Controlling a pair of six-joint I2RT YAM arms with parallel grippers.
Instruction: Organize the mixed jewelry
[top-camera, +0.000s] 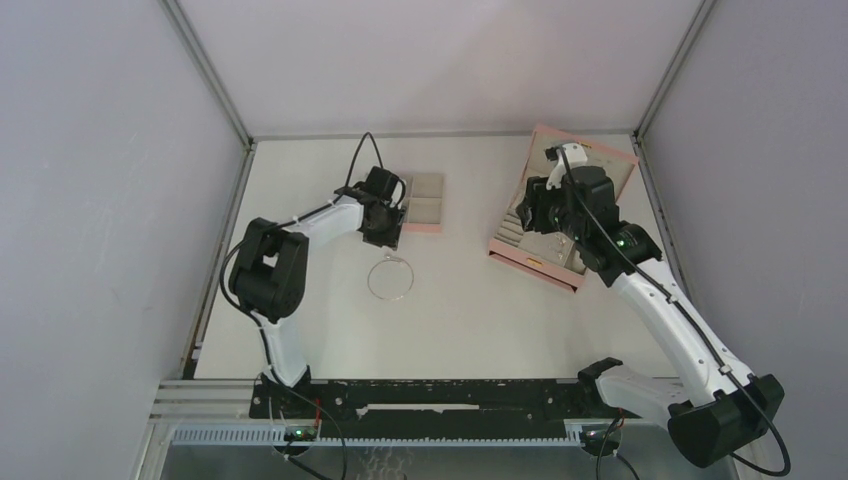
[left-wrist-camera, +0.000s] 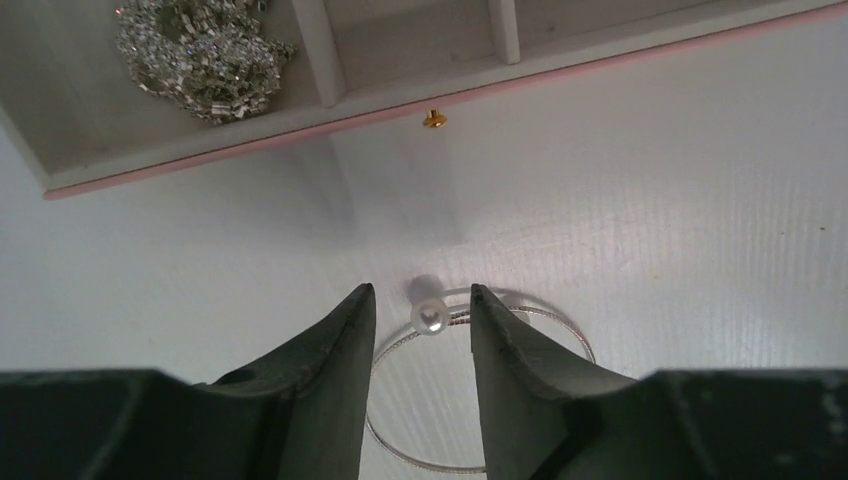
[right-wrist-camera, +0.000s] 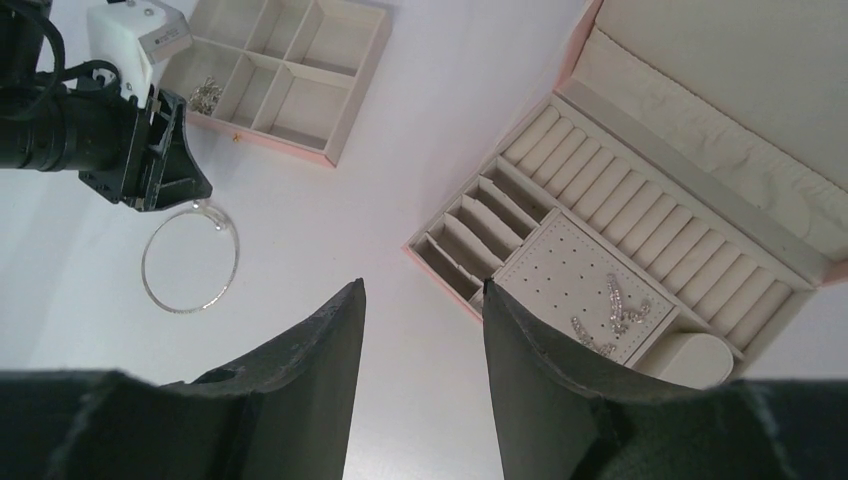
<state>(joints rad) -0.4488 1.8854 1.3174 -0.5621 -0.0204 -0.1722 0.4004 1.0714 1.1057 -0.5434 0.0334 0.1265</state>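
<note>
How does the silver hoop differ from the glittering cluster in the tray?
The hoop is one thin open ring with a pale bead; the cluster is a dense sparkling heap. The hoop lies on the table; the cluster sits in a compartment of the pink tray. Both look silver.

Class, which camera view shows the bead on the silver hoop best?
Left wrist: the bead appears large between the left gripper's fingers. Top and right wrist views show the hoop, its bead too small.
</note>
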